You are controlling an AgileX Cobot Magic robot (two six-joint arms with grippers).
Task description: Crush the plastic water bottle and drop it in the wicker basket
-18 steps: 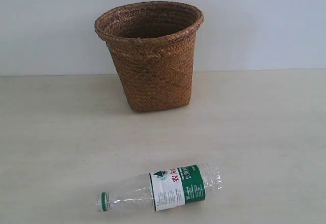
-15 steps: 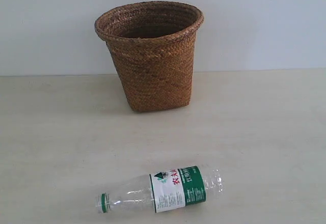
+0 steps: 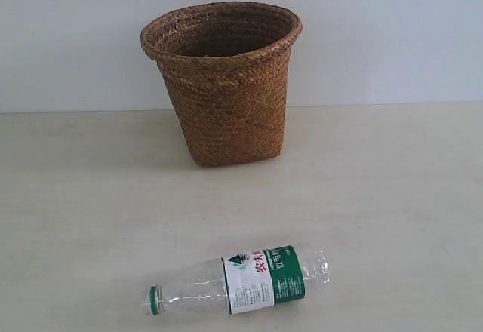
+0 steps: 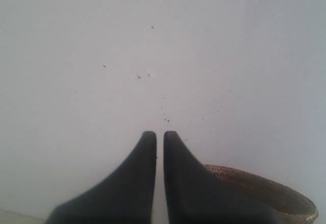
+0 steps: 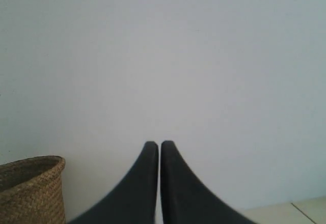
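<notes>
The plastic water bottle [image 3: 241,284] lies on its side near the table's front edge, green cap pointing left, uncrushed. The wicker basket [image 3: 223,83] stands upright at the back of the table against the wall. Neither arm shows in the exterior view. My left gripper [image 4: 159,135] is shut and empty, facing the white wall, with the wicker basket rim [image 4: 270,191] low beside one finger. My right gripper [image 5: 159,143] is also shut and empty, facing the wall, with the wicker basket [image 5: 31,188] off to one side.
The pale table [image 3: 392,196] stretches around the bottle and basket. A white wall [image 3: 392,38] rises directly behind the basket. A table edge or seam [image 5: 305,208] shows in the right wrist view.
The bottle has shifted very slightly downward in the exterior view since the earliest frame; otherwise the scene is still.
</notes>
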